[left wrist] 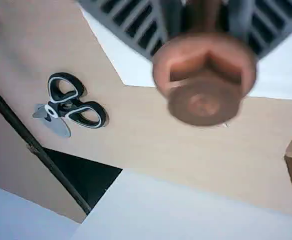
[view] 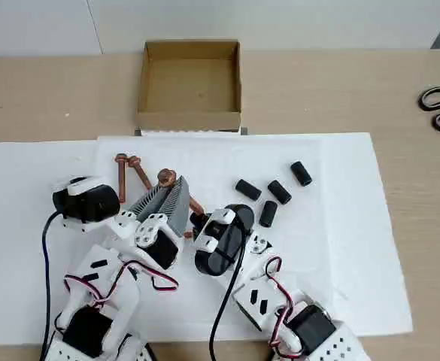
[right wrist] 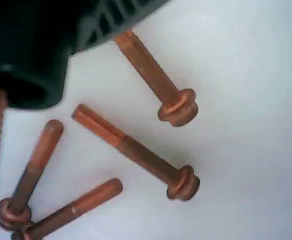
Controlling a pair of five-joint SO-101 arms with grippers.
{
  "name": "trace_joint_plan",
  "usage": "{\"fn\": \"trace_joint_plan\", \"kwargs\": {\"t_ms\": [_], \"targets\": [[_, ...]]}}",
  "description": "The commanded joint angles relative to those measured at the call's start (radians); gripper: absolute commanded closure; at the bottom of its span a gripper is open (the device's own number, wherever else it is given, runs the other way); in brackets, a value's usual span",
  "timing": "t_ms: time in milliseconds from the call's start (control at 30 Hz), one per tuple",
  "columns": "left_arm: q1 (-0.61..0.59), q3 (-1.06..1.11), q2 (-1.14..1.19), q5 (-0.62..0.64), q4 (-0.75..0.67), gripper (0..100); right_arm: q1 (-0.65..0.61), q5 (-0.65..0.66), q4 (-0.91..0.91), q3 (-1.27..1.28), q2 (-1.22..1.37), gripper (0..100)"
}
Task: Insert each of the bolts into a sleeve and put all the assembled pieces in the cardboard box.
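The bolt sat head-first before the lens, clamped in my left hand near the sheet's middle; my right hand's grip I couldn't tell. I judged a tilted bolt could jam at a sleeve's mouth, or slip free.

No words, numbers, labels or signs can be read anywhere in these views.
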Motion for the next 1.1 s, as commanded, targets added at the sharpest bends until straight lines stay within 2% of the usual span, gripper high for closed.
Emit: {"fn": "trace_joint_plan", "kwargs": {"t_ms": [0, 233, 533, 733, 1067], "targets": [[0.008, -0.002, -0.006, -0.017, 0.000, 100, -0.008, -0.002, -0.024, -0.041, -0.021, 99.6], [0.009, -0.005, -0.006, -0.018, 0.000, 100, 0.059, -0.002, -0.025, -0.044, -0.021, 99.6], [0.011, -0.005, -0.002, -0.018, 0.002, 100, 0.056, -0.002, -0.027, -0.061, -0.021, 99.6], [0.126, -0.005, -0.005, -0.018, 0.118, 100, 0.056, 0.032, -0.076, -0.061, -0.021, 99.6], [0.137, -0.001, -0.002, -0.057, 0.235, 100, 0.039, 0.048, -0.074, -0.084, -0.021, 99.6]]}}
